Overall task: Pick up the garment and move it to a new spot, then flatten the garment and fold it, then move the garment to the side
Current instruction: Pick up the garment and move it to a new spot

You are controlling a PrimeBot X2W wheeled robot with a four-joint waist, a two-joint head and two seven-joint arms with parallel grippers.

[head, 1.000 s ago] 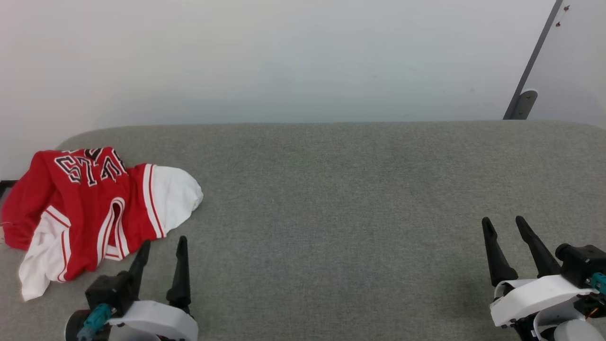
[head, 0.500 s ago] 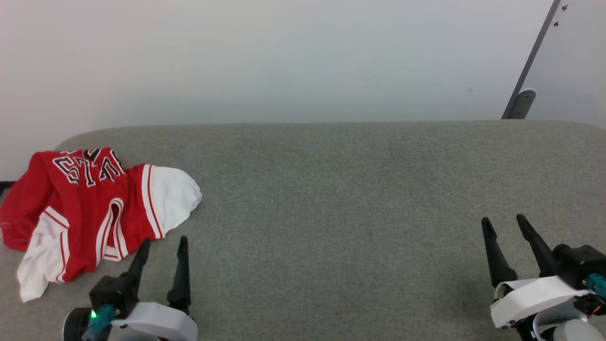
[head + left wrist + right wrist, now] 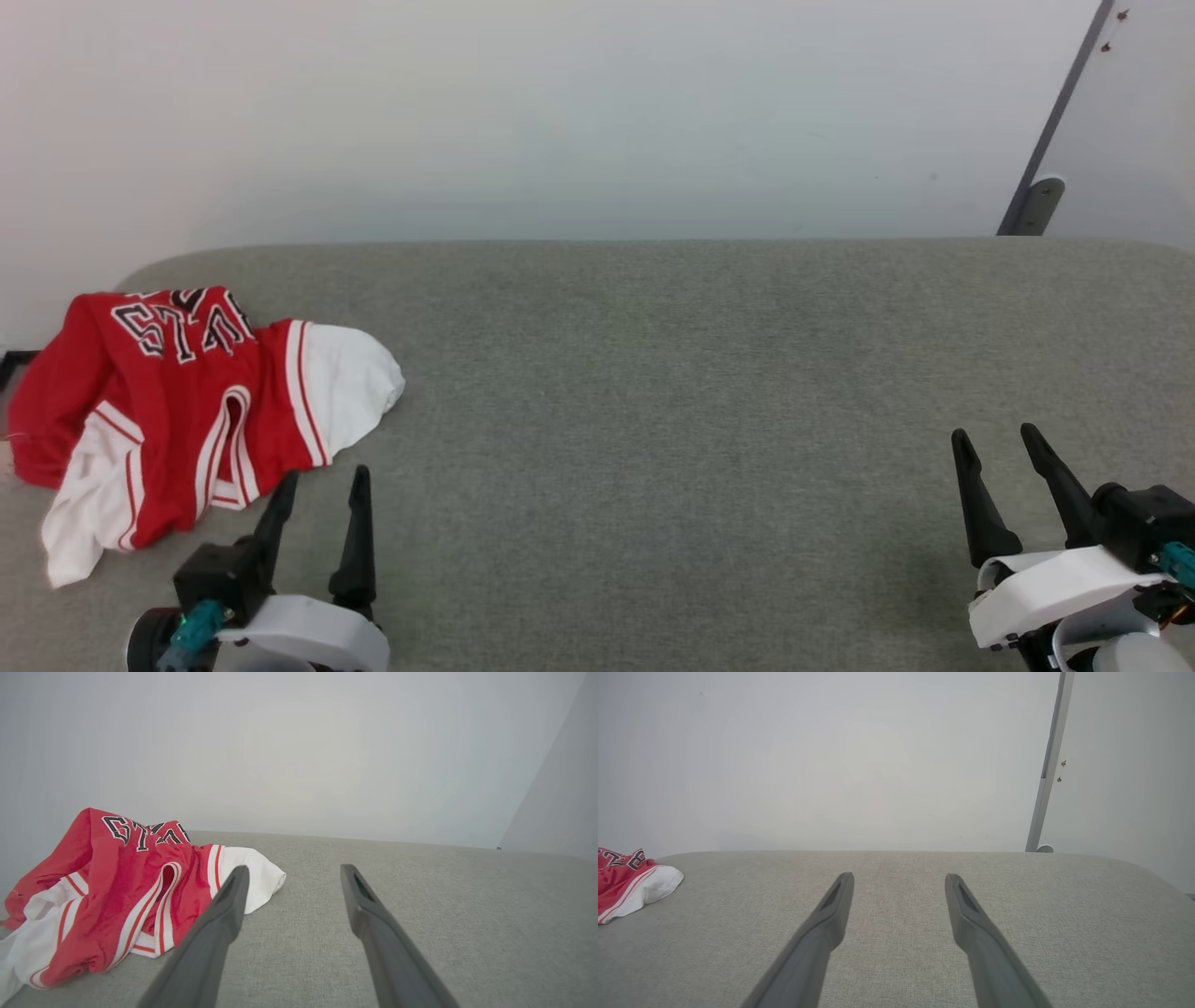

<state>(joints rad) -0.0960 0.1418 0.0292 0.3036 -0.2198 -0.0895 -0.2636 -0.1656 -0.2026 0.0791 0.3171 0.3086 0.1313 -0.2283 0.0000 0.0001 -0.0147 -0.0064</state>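
The garment (image 3: pixel 187 411) lies crumpled at the far left of the grey fabric surface (image 3: pixel 672 392): red with a white sleeve, striped trim and black white-outlined lettering facing up. In the left wrist view the garment (image 3: pixel 121 896) sits left of the fingers. My left gripper (image 3: pixel 322 481) stands open just in front of and to the right of the garment's near edge, holding nothing, also open in its own view (image 3: pixel 292 872). My right gripper (image 3: pixel 994 439) is open at the lower right, far from the garment (image 3: pixel 630 882), with nothing between its fingers (image 3: pixel 899 879).
A pale wall rises behind the surface. A grey slanted post (image 3: pixel 1050 131) with a rounded foot (image 3: pixel 1036 201) stands at the back right. The wide grey fabric stretches between the two grippers.
The whole head picture shifts slightly left and back right, so the camera has moved. Both grippers stay open in about the same places, and the garment lies as before.
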